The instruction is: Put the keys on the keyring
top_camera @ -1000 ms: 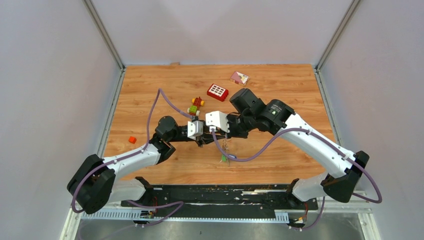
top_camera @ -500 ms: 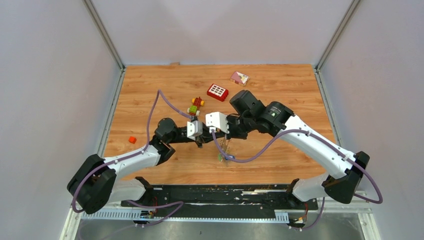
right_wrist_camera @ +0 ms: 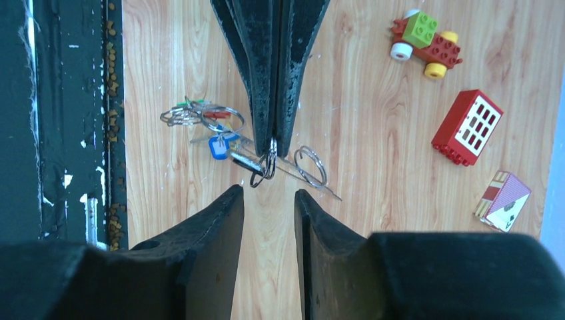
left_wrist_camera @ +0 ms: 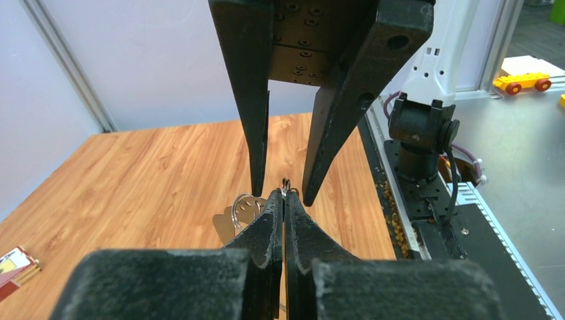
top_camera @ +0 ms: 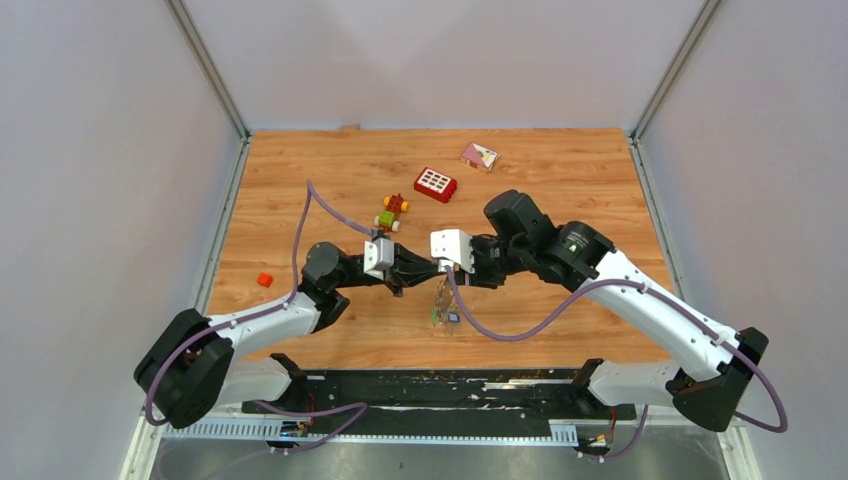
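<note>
The left gripper (right_wrist_camera: 271,143) has its jaws pressed together on the keyring (right_wrist_camera: 268,162), pinching the thin grey wire right at the fingertips. The ring sits on the side of the red brick (top_camera: 436,184) nearer the arm bases, well apart from it and raised off the wood. From the left wrist, only a small dark bend of the wire pokes out above the closed tips. From the right wrist it shows as a narrow loop seen almost edge-on. A second round wire loop (right_wrist_camera: 310,165) shows just beside it on the side towards the brick; whether that is part of the same ring cannot be told. The keys (right_wrist_camera: 212,127) bunch on the far side of the ring from the brick. They are tiny flat pieces on small silver loops, with a blue tag (right_wrist_camera: 217,148), a red one and a green one showing. From above they sit lower than the ring, though it is unclear if they touch the table. The right gripper (right_wrist_camera: 270,200) faces the left one tip to tip. Its jaws are spread to either side of the pinched wire, with a clear gap on both sides. A block toy (top_camera: 391,212) stands just beside the brick.
</note>
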Available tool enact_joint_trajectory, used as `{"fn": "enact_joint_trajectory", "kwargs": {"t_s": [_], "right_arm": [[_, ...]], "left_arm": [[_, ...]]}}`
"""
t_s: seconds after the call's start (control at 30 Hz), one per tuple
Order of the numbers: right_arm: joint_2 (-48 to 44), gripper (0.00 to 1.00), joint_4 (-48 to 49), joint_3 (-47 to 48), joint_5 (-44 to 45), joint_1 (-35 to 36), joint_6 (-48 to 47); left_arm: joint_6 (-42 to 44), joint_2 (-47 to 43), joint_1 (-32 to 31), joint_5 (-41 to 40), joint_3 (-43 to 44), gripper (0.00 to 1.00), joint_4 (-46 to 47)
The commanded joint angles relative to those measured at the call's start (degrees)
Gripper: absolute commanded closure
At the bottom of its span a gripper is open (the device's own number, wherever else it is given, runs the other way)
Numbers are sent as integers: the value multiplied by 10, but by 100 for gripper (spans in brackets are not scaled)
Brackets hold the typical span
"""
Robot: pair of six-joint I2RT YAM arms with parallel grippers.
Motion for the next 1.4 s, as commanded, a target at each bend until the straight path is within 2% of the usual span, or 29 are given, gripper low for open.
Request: {"fn": "enact_joint_trajectory", "kwargs": {"t_s": [0.0,0.17,0.4,0.53,0.63,0.77,0.87,1.37], "right_arm": [[-20,65,47,-3,-36,-3,9],[-20,66,56,-8,-62,-4,9],[-22,92,77,-35,-70,-5,12],[-23,95,85,-44,-72,-6,16],[-25,89,86,-44,-65,-6,19],[-36,70,87,-41,-51,-8,20],[-48,62,83,-35,-43,-10,15],[-40,65,89,2,-71,-15,13]], "left_arm": [[-18,-12,3,10,2,100,55],[-19,-10,3,10,1,100,58],[-30,-11,4,5,-2,100,71],[-41,-9,6,-8,-4,100,83],[-42,-8,7,-11,-6,100,87],[-40,-8,9,-11,-8,100,86],[-39,-8,11,-13,-9,100,87],[-43,-2,12,-2,-5,100,84]]}}
